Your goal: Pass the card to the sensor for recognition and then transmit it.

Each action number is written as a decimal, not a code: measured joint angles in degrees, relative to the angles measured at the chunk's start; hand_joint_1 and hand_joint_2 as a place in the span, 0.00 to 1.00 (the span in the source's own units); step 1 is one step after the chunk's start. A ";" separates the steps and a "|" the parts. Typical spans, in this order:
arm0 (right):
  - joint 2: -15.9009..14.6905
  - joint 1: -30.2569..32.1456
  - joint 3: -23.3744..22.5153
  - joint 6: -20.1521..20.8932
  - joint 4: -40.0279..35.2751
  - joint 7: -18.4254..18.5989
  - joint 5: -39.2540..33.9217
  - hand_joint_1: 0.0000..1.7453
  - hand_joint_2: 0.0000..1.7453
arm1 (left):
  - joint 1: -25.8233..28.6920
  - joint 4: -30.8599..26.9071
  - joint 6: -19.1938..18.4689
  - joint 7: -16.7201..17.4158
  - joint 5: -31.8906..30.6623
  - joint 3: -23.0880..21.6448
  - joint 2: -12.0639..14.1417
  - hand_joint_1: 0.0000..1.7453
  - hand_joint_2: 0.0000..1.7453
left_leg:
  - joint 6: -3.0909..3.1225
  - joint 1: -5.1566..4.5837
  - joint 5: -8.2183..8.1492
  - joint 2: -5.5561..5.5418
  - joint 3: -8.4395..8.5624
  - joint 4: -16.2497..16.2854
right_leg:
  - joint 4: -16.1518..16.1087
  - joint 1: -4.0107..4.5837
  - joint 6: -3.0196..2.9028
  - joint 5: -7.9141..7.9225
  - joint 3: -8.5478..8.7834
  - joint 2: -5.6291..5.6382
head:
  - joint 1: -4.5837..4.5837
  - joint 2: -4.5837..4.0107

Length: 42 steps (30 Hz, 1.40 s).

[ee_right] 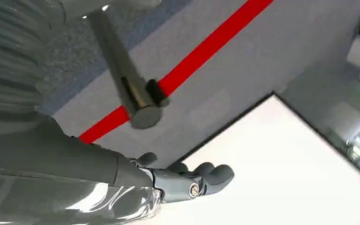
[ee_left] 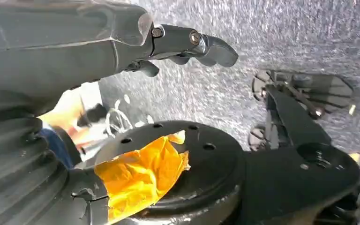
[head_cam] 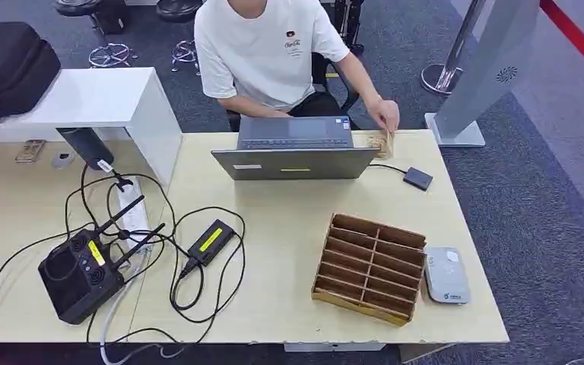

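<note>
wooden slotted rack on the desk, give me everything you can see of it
The wooden card rack is a light-brown tray that looks like plywood or thin board, split by a centre divider into two columns of narrow slanted slots. Every slot that can be seen looks empty. It lies flat on the pale desk near the robot-side edge, turned a little askew. A grey card reader lies right beside it on the right; whether they touch I cannot tell.

We had dark grey hands: our left hand (ee_left: 187, 44) showed a glossy grey cover, ribbed bellows at the wrist and silver screws in its black fingers; our right hand (ee_right: 187, 180) matched, one screw visible.
</note>
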 joint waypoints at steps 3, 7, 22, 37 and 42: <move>-0.59 -17.83 14.92 12.28 -8.35 9.39 4.82 0.00 0.00 | -0.25 0.00 0.28 0.04 -1.05 -0.79 0.20 0.00 1.00 | -0.04 -0.25 0.05 0.56 0.06 0.04 | 0.24 -0.20 -0.03 0.04 -0.40 0.54 | -0.31 0.00; 1.69 -29.06 33.86 13.60 -17.81 11.94 0.60 0.00 1.00 | -0.33 0.00 -1.23 -2.10 -2.69 -2.01 0.15 0.00 1.00 | -0.33 0.06 0.34 0.23 -0.08 0.14 | 0.24 0.18 -0.17 0.14 -0.33 0.20 | -0.35 0.00; 23.20 -37.47 73.87 10.39 -32.75 15.83 -4.86 0.00 1.00 | -0.41 0.00 0.20 -5.29 -4.57 -4.44 -0.02 0.00 1.00 | -0.56 0.49 0.51 0.16 0.02 0.13 | 0.29 0.53 -0.35 0.23 -0.41 0.21 | -0.33 0.00; 37.29 -32.77 87.24 6.74 -33.10 16.05 -4.27 0.00 1.00 | -0.36 0.00 1.40 -2.93 -6.58 -6.25 -0.02 0.00 1.00 | -0.57 0.50 0.51 -0.03 -0.04 0.14 | 0.24 0.53 -0.35 0.23 -0.41 0.03 | -0.35 0.00; 39.45 -30.48 88.90 5.42 -33.13 15.15 -4.47 1.00 1.00 | -0.36 0.00 0.85 -2.93 -6.64 -6.32 -0.04 0.00 1.00 | -0.57 0.50 0.52 -0.13 -0.07 0.14 | 0.22 0.53 -0.35 0.23 -0.41 -0.05 | -0.35 0.00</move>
